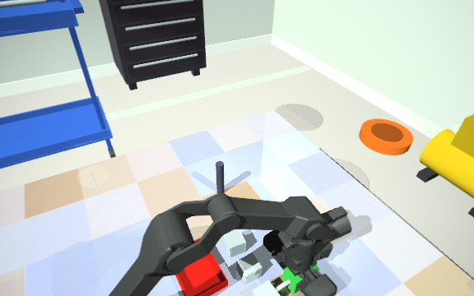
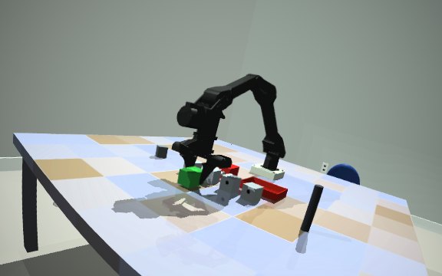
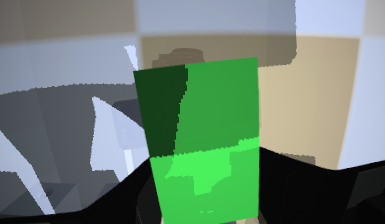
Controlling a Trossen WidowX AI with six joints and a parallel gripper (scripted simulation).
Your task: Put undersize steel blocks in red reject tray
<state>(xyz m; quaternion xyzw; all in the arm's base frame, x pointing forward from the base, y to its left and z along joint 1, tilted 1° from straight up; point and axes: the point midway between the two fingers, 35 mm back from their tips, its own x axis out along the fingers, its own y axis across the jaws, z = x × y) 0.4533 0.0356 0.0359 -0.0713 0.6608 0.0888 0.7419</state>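
Exterior view: gripper (image 1: 296, 281) (image 2: 196, 177) (image 3: 198, 150) grips green gauge (image 1: 291, 279) (image 2: 189, 177) (image 3: 208, 135) (blocks (image 1: 235, 243) (image 2: 252, 193) near).

Hand (image 1: 294, 279) (image 2: 197, 176) (image 3: 198, 150) pointing down, clamped on gauge.
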